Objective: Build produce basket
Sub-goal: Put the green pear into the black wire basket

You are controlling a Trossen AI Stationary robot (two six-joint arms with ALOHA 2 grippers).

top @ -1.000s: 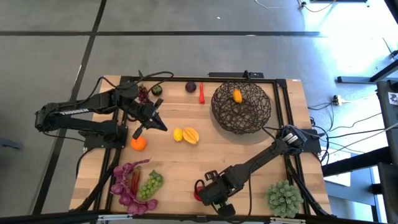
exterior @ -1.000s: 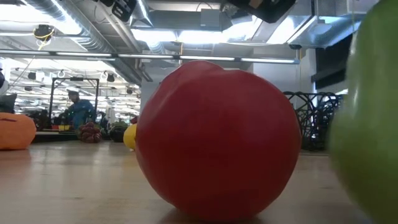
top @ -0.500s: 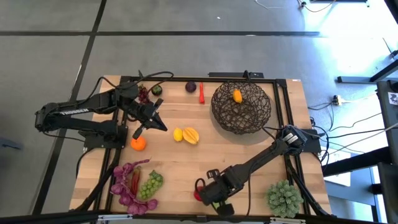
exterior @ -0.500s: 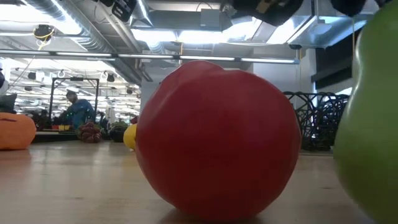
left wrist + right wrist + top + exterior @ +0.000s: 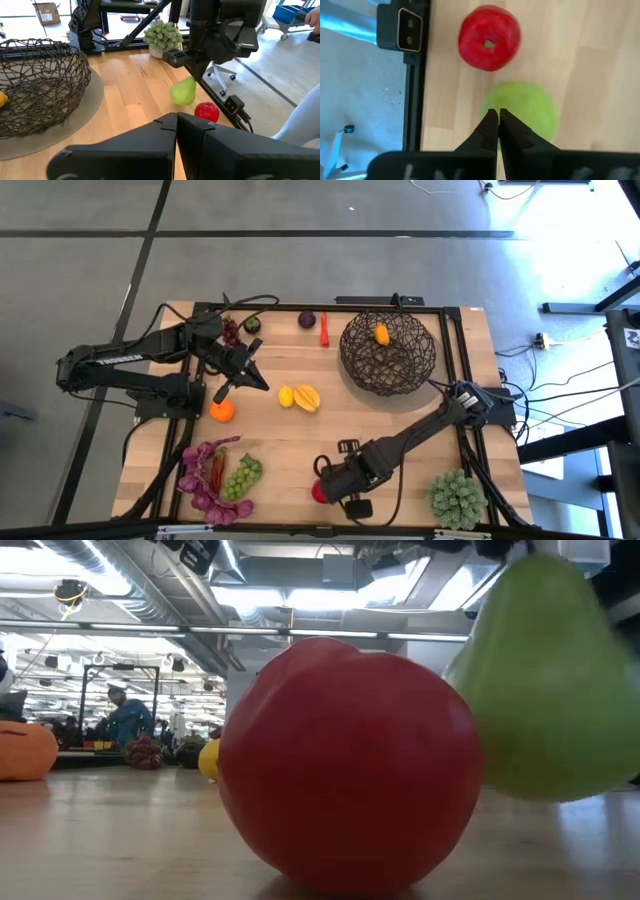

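High view – right gripper (image 5: 332, 480): low at the table's near edge, well away from the basket (image 5: 388, 352), fingers pressed together on a green fruit; the red apple (image 5: 319, 493) sits just beside it.
High view – basket: near the far right corner, one orange-yellow fruit (image 5: 381, 334) already inside.
High view – advice: I judge the carry should rise clear of the basket's rim before release.
High view – left gripper (image 5: 262, 385): pinched shut on nothing, hovering left of the basket, near the lemon (image 5: 286, 396) and a yellow mango-like fruit (image 5: 307, 397).
High view – surroundings: orange (image 5: 222, 411), green grapes (image 5: 241, 477), purple onions (image 5: 203, 480), red chilli (image 5: 324, 328), spiky plant ball (image 5: 456, 497).
Low view – green pear-shaped fruit (image 5: 545, 680): hanging off the tabletop, beside the apple.
Left wrist view – fruit: dangling from the right gripper's tip; the hold looks slight and may slip.
Right wrist view – fingers (image 5: 496, 131): closed over the green fruit's top.
Obstacles: none seen between fruit and basket.
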